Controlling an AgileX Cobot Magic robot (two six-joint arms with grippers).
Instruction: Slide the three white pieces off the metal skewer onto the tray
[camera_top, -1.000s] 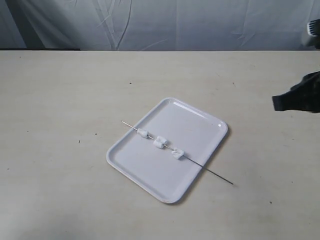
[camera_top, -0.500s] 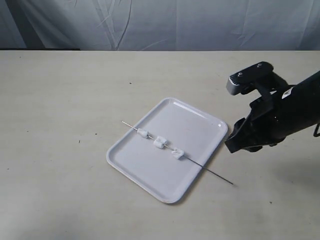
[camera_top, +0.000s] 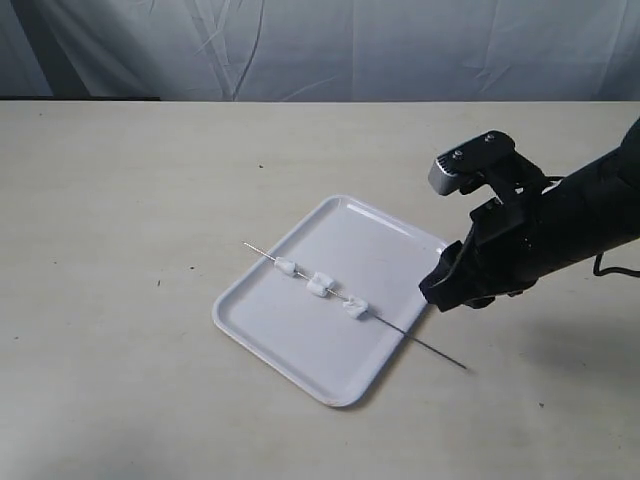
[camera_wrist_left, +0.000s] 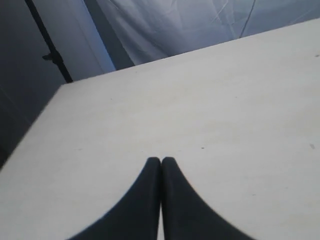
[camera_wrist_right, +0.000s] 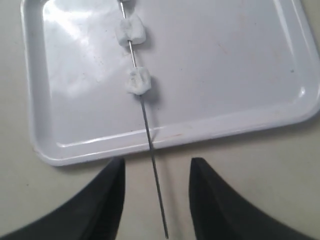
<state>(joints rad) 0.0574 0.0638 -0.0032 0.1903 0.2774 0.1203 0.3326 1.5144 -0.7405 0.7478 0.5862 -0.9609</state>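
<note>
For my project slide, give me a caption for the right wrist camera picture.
Open right gripper framing the bare end of the metal skewer beyond the tray rim, white pieces threaded on it.

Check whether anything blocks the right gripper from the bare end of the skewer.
Nothing visible does. In the right wrist view, the bare end of the metal skewer, past the rim of the tray, lies lined up between the open jaws of the right gripper, with only the table beneath it.

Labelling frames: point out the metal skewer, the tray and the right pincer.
metal skewer (camera_wrist_right: 160, 200), right wrist view, bare shaft beyond the rim
tray (camera_top: 375, 255), exterior view, bare floor
right pincer (camera_wrist_right: 158, 161), right wrist view, midway between fingertips
</note>
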